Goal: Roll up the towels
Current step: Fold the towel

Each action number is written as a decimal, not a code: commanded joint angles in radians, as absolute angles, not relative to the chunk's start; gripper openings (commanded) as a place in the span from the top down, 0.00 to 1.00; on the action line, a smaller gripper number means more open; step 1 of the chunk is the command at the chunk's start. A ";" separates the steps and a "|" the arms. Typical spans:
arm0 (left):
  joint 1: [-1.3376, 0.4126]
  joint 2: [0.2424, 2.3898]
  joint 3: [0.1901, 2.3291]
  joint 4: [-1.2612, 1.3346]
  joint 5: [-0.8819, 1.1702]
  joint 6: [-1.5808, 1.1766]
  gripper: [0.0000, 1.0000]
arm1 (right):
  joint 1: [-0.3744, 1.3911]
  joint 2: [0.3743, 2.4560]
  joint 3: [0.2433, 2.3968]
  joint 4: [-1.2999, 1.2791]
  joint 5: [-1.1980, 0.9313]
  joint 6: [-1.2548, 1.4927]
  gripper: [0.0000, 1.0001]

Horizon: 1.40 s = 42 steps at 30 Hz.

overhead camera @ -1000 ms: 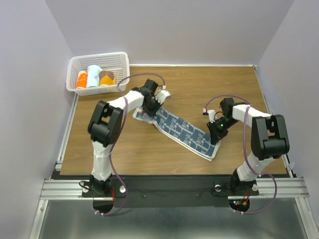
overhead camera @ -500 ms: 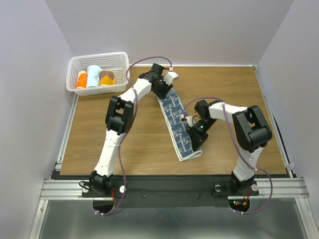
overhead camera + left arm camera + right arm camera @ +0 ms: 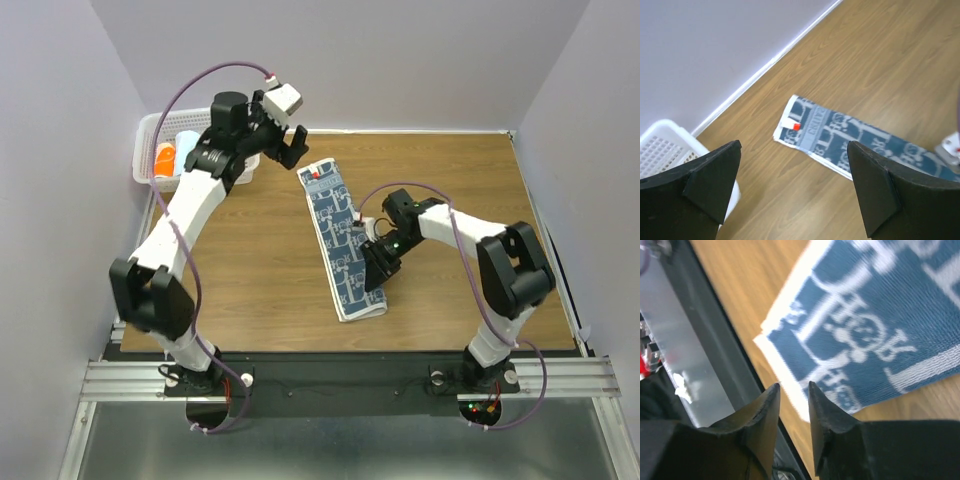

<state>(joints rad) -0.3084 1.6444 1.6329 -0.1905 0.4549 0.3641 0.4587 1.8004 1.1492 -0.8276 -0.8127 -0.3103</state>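
As it lies outstretched, narrow woven navy towel [image 3: 340, 245], wood-grain table [image 3: 250, 270]

The towel [image 3: 340, 240] is a long, narrow strip of thin navy-blue cloth printed with pale whitish motifs and edged in white. It lies flat and unrolled on the table [image 3: 250, 270]. Its far end carries a small white label [image 3: 790, 122] with a red mark (too small to read). That end lies beneath and between the wide-apart jaws of the left gripper [image 3: 283, 147], well clear of them. Its near corner lies just under the narrowly parted jaws of the right gripper [image 3: 372, 272], and the white hem shows in the gap between them.
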 commanded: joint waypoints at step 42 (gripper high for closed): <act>-1.154 1.408 0.810 -0.134 0.184 0.677 0.45 | 0.250 1.781 1.295 -0.813 -0.943 -0.175 0.33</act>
